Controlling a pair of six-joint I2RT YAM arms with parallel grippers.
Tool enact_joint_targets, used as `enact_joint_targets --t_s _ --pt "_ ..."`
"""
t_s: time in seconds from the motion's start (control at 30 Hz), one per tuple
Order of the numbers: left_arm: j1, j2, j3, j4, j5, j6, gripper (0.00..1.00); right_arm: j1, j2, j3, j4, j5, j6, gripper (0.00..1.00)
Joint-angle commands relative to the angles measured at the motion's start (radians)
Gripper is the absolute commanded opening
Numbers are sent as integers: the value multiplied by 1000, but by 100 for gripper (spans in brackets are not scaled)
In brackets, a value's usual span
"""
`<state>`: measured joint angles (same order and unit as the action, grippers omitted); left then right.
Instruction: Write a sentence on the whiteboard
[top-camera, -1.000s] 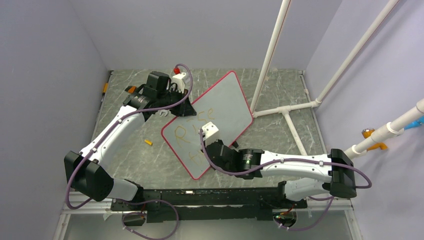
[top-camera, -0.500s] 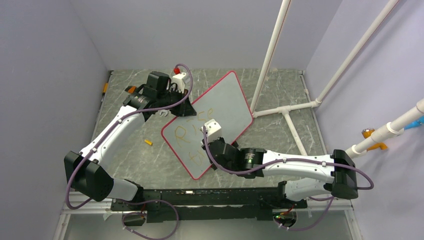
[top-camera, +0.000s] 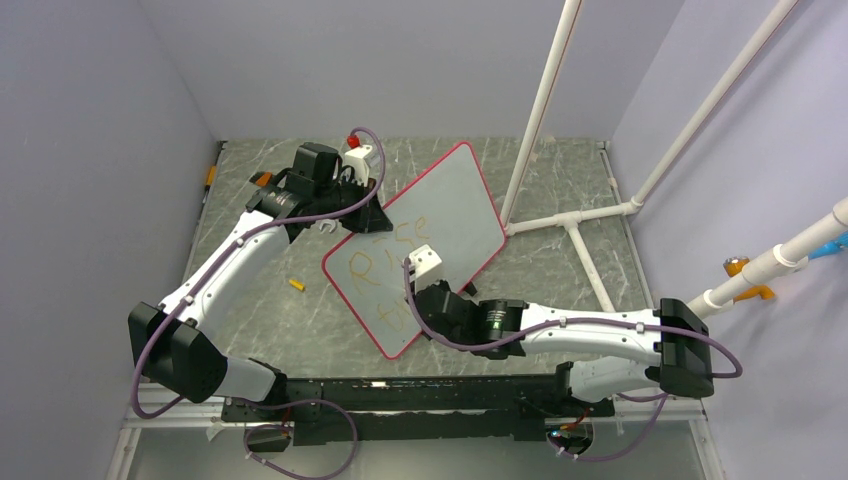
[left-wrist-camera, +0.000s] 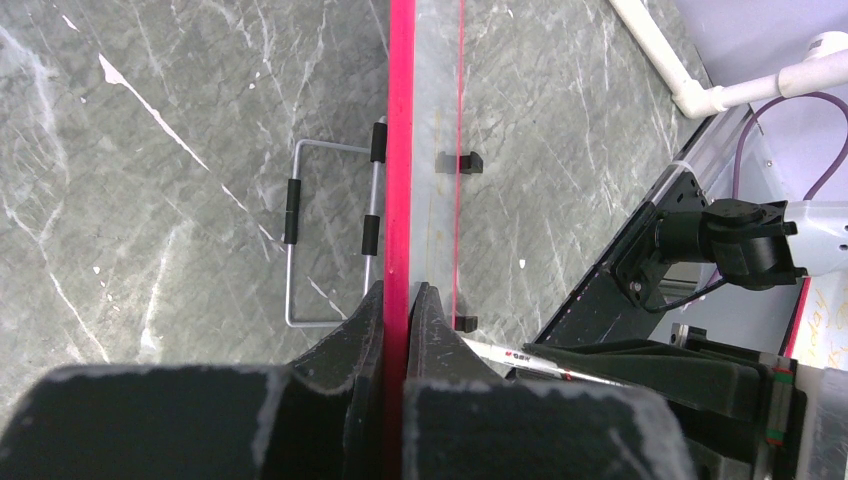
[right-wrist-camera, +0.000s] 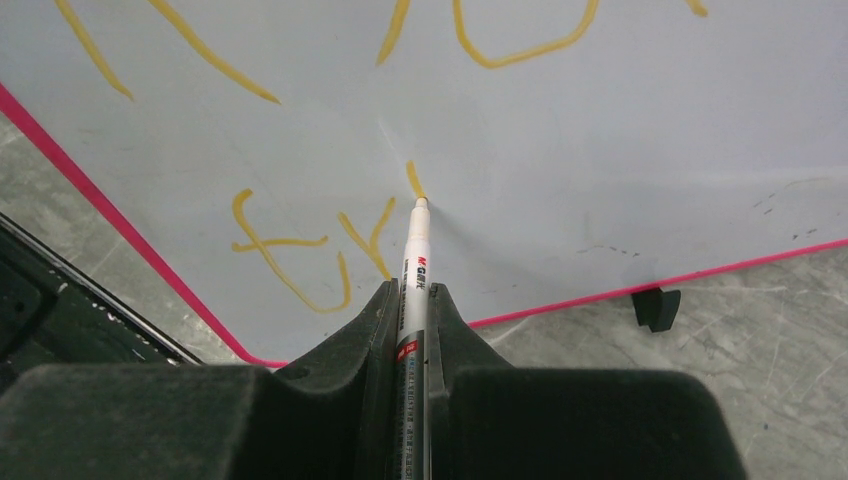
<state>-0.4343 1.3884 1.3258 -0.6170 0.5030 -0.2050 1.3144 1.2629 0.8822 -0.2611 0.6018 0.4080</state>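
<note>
Two pincers clenching, left gripper (left-wrist-camera: 397, 300) clamping whiteboard (top-camera: 450, 200) rim near worktop (top-camera: 300, 330) far edge; right gripper (right-wrist-camera: 412, 295) gripping marker (right-wrist-camera: 415, 250), tip touching sentence (right-wrist-camera: 285, 242)

Bright, soft, even light; shadows are faint. Ahead of the right pincer (right-wrist-camera: 412, 292) the whiteboard (right-wrist-camera: 620, 130) shows a slight sheen. Behind the tips of it and the left pincer (left-wrist-camera: 398, 292), the black bodies blur; the tabletop (left-wrist-camera: 150, 150) beyond is sharp.
</note>
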Motion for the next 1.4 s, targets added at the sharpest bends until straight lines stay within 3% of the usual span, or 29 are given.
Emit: enact_joint_targets --t_s 0.0,0.27,1.37 --pt "22 -2 -16 39 -334 119 0 -4 -11 -45 22 -19 48 0" --pt "22 3 -17 39 -332 118 0 -4 -23 -80 13 -5 73 0" --pt "23 0 -16 39 -329 118 0 -81 27 73 77 24 -60 0"
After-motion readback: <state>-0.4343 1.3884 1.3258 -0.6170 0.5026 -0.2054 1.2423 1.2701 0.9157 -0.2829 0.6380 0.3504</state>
